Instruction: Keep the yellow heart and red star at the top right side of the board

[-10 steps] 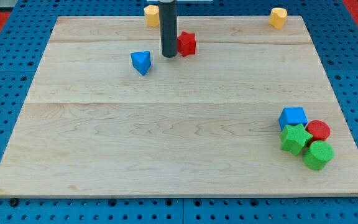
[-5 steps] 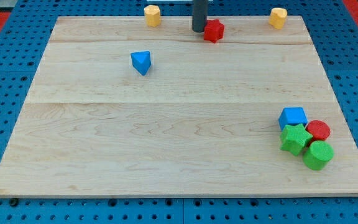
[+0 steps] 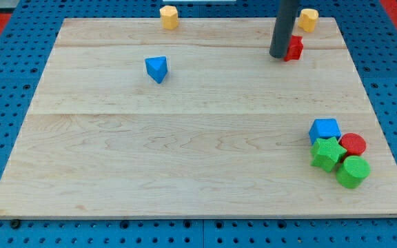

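Note:
The red star [image 3: 295, 48] lies near the view's top right, partly hidden behind my rod. My tip [image 3: 278, 55] sits against the star's left side. The yellow heart [image 3: 309, 18] lies at the board's top right edge, just above and right of the star, a small gap apart from it.
A yellow hexagonal block [image 3: 169, 16] sits at the top edge left of centre. A blue triangular block [image 3: 156, 69] lies upper left. At the lower right cluster a blue cube [image 3: 324, 129], a green star [image 3: 327, 153], a red cylinder [image 3: 353, 144] and a green cylinder [image 3: 353, 171].
My tip has moved to the view's right along the top of the board, pushing the red star from the upper middle to just below the yellow heart. Other blocks have not moved.

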Tool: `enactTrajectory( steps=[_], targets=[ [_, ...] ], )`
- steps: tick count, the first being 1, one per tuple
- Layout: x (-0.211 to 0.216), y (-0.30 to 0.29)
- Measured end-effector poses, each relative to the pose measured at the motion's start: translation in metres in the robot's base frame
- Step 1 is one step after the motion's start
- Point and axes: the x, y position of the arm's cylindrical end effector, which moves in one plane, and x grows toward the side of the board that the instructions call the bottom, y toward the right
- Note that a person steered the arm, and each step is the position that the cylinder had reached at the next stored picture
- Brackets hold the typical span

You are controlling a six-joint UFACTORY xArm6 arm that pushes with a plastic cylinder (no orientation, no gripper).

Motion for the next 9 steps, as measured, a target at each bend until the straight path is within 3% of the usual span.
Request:
enactTrajectory(
  steps=[3,5,7,9],
  targets=[
    [-0.008,0.077],
    [-0.018,0.076],
    [-0.008,0.038],
    [-0.014,0.05]
  ],
)
